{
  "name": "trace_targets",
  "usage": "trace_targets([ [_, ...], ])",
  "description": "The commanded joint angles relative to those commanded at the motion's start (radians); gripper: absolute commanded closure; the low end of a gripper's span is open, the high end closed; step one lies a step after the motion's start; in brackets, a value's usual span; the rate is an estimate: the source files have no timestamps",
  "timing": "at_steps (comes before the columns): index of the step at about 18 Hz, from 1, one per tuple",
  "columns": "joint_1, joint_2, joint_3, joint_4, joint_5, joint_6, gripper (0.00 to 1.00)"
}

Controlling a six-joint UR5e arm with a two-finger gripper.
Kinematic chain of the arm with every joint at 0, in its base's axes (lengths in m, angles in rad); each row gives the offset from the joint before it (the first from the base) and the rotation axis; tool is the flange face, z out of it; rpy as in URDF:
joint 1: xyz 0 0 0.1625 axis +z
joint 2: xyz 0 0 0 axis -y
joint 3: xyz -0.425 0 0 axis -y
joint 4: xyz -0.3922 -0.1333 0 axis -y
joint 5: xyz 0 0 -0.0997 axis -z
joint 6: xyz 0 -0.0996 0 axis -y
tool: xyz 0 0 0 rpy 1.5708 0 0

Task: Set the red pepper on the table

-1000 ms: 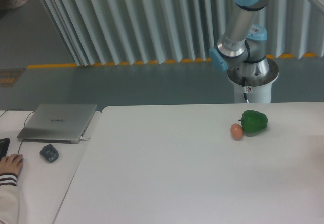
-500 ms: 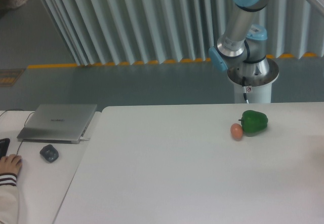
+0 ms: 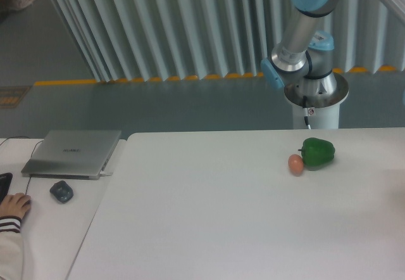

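Observation:
The red pepper is out of view. The white table fills the lower right of the camera view. Only the robot arm's base and lower links show behind the table at the upper right; the arm runs off the right edge of the frame. The gripper is out of view, so its state does not show.
A green bell pepper and a small orange-brown egg-like ball sit together on the table's far right. On the adjoining desk at left are a closed grey laptop, a dark mouse and a person's hand.
The arm's upper link at the top right has shifted slightly. Nothing on the table has moved.

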Motion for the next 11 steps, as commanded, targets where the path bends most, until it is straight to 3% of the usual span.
trace_targets([
  [7, -0.005, -0.003, -0.009, 0.003, 0.003, 0.000, 0.00],
  [9, -0.006, -0.002, -0.006, -0.002, 0.023, 0.002, 0.26],
  [11, -0.008, 0.000, -0.003, -0.006, 0.023, 0.009, 0.27],
])
